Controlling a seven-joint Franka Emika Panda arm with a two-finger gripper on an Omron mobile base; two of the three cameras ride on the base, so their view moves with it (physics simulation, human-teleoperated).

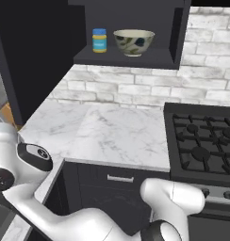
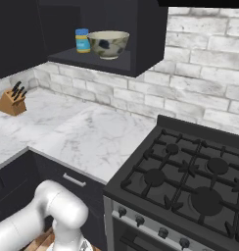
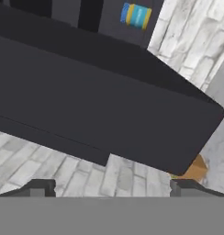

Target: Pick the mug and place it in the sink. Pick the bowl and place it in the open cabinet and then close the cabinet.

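While the pincer [image 3: 109, 187] stands wide, its two dark fingertips [image 3: 39, 187] far apart at the bottom of the hand view with nothing between them, a broad dark slab of the cabinet [image 3: 100, 105] lies directly ahead of it and slants across that view. Whether this slab is the cabinet's open door or its underside cannot be told. Beyond the slab, farther from the pincer, a small jar [image 3: 136, 16] with blue and yellow bands sits inside the cabinet's open compartment. Past the slab's lower edge, far behind it, white brick wall [image 3: 77, 170] shows, and off toward the right fingertip a tan wooden corner, seemingly the knife block [image 3: 195, 169], peeks out. From the left base view, the bowl [image 1: 134, 41] rests upright on the cabinet shelf [image 1: 135, 59], just beside the jar [image 1: 99, 40] and apart from it; it is pale with dark leafy markings on its side. The right base view gives the same pair, bowl [image 2: 108, 43] and jar [image 2: 83, 40], on the shelf above the marble counter [image 2: 87, 132], with the knife block [image 2: 11, 100] far along the counter and the black gas stove [image 2: 190, 171] on the other side.
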